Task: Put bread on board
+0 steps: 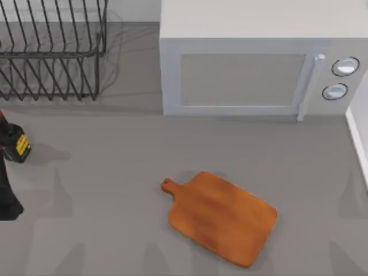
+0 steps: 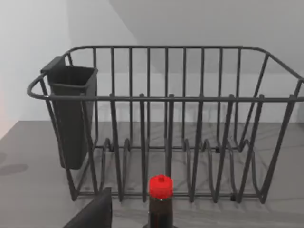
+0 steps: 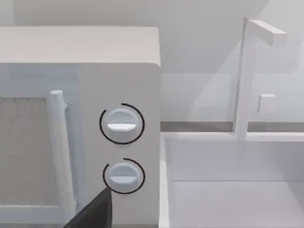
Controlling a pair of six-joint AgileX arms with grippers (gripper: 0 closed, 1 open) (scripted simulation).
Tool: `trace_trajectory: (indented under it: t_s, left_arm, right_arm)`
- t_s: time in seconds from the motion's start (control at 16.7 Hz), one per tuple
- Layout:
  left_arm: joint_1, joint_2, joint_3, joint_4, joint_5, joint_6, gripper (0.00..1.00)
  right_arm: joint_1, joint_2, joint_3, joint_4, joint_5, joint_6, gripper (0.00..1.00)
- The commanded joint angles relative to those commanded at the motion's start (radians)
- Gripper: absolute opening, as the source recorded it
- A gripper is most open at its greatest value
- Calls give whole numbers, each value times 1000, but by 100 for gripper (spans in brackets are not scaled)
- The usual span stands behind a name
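The board (image 1: 221,218) lies bare before the microwave (image 1: 253,69); find the bread first. My right hand is empty; my left is by the red-capped bottle.

Simulated kitchen setup. Grey table (image 1: 115,167) carries a white microwave (image 1: 253,63) with two round dials (image 3: 121,124). Left of the microwave, a black wire dish rack (image 1: 52,52) with a cutlery cup (image 2: 71,114). Right of the microwave, a white sink (image 3: 232,185) with faucet (image 3: 247,71). In front of the microwave, a wooden cutting board (image 1: 221,217). Near the rack, a red-capped sauce bottle (image 2: 160,204).
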Motion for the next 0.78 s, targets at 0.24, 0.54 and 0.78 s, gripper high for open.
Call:
trace_trajectory:
  t_s: [0.24,0.54,0.78]
  left_arm:
    - [9,33,31,-25,1,0,100]
    - [68,298,250,-204,6,7,100]
    - [130,689,505,-412,9,29,100]
  right_arm:
    - [0,0,0,0,0,0,100]
    - [0,0,0,0,0,0,100]
    - [0,0,0,0,0,0,100]
